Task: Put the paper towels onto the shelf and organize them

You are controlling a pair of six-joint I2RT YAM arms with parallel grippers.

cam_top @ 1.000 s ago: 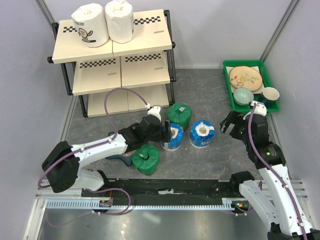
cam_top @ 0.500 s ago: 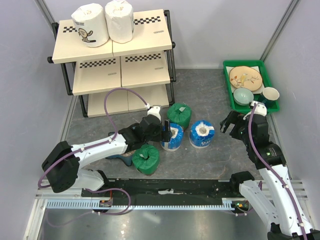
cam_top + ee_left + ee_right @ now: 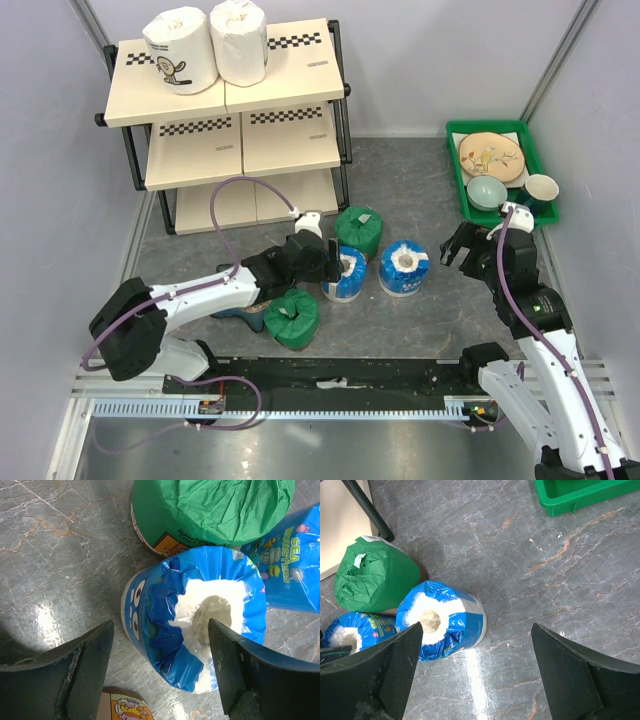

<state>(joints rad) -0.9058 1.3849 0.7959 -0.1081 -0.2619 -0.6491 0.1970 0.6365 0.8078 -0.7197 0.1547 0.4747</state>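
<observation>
Straddling a blue roll (image 3: 345, 275), the left gripper (image 3: 335, 264) is holding its jaws spread. In the left wrist view one finger (image 3: 65, 675) is sitting outside the wrapper at 9 o'clock. The other is lying over the roll's top right by the hollow core, at 3 o'clock. A thin strip of floor is showing between the outer finger and the wrapper, so this claw is open and not clamping. The roll is standing upright on the grey floor, core facing up.

A green roll (image 3: 358, 230) is standing just at 12 o'clock of it, touching or nearly touching. A second blue roll (image 3: 403, 268) is sitting close at 3 o'clock, also upright. A second green roll (image 3: 292, 318) is lying at 7 o'clock, right beside the left arm's forearm.

Two white rolls (image 3: 180, 50) are standing side by side on the top tier of the shelf (image 3: 290, 85), toward its 9 o'clock end. The shelf is standing at 11 o'clock of the floor rolls. Its middle and bottom boards are showing no objects on them.

The right gripper (image 3: 455, 245) is hanging wide open at 3 o'clock of the second blue roll, well clear of it. Floor and part of a blue roll are showing between its fingers (image 3: 375, 680) in the right wrist view.

A green tray (image 3: 458, 175) with dishes is sitting at 1 o'clock of that gripper, against the right wall.
</observation>
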